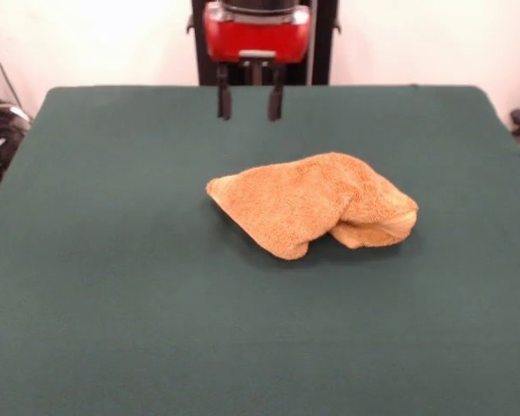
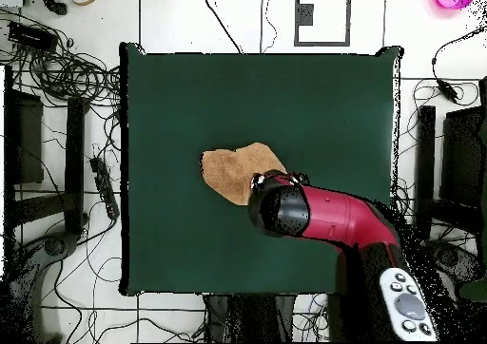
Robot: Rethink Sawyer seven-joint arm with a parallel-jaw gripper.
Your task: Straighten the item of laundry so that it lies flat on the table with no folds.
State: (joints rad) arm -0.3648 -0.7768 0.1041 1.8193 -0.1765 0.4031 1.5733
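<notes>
The golden-orange towel (image 1: 312, 204) lies crumpled in a folded heap near the middle of the dark green table (image 1: 113, 303). Its right end is rolled under. My gripper (image 1: 250, 104) hangs open and empty, raised above the table on the robot's side of the towel and not touching it. In the overhead view the towel (image 2: 236, 169) lies near the centre of the table (image 2: 171, 103). The red arm (image 2: 314, 215) reaches over the towel's robot-side edge and hides that part and the gripper.
The black pedestal (image 1: 321, 43) stands behind the table's far edge. On the floor around the table lie cables (image 2: 57, 65) and dark equipment (image 2: 457, 160). A remote-like panel (image 2: 409, 307) sits on the arm near the base.
</notes>
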